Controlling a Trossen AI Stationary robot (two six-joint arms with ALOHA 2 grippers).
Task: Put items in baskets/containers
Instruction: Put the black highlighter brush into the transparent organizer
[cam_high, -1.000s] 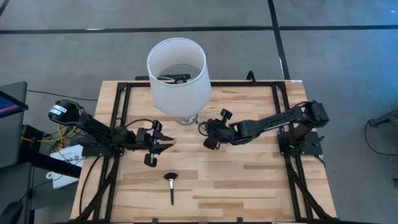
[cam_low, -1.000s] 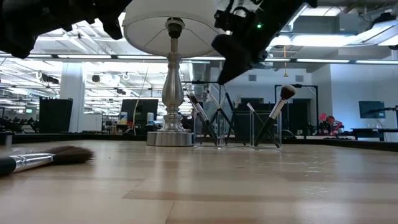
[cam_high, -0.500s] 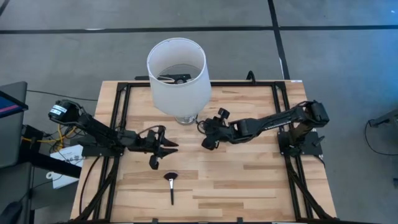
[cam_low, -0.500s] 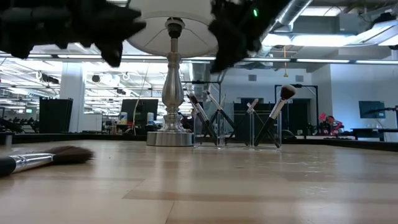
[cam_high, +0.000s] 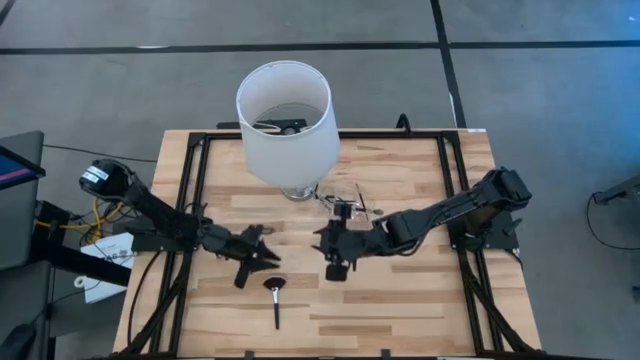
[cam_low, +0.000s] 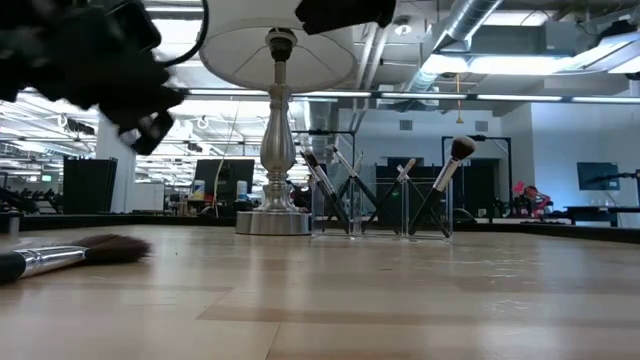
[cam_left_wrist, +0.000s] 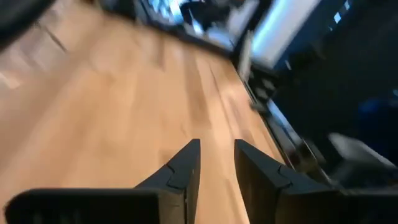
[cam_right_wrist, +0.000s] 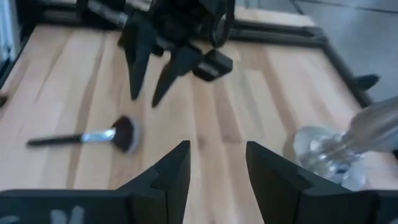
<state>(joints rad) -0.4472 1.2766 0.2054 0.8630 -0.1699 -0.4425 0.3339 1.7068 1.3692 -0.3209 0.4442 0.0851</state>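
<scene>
One makeup brush (cam_high: 275, 300) lies flat on the wooden table near its front edge, its fan-shaped head (cam_right_wrist: 126, 133) toward the far side. The clear container (cam_low: 380, 205) stands beside the lamp base, with several brushes leaning upright inside it. My left gripper (cam_high: 256, 264) hovers open just left of and above the brush head, and nothing is between its fingers (cam_left_wrist: 186, 163). My right gripper (cam_high: 336, 256) hovers open to the right of the brush, between it and the container (cam_high: 346, 203), also with nothing in it. In the right wrist view, the left gripper (cam_right_wrist: 144, 96) shows beyond the brush.
A lamp with a tall white shade (cam_high: 284, 120) and a silvery base (cam_low: 273, 222) stands at the table's far middle, next to the container. A black frame (cam_high: 200, 150) runs around the table's edges. Bare wood lies to the front right.
My right gripper has left the container and gone toward the table's near edge, ending right of the lying brush. My left gripper has gone toward the near edge, closing in on the brush head. The brush has stayed where it was.
</scene>
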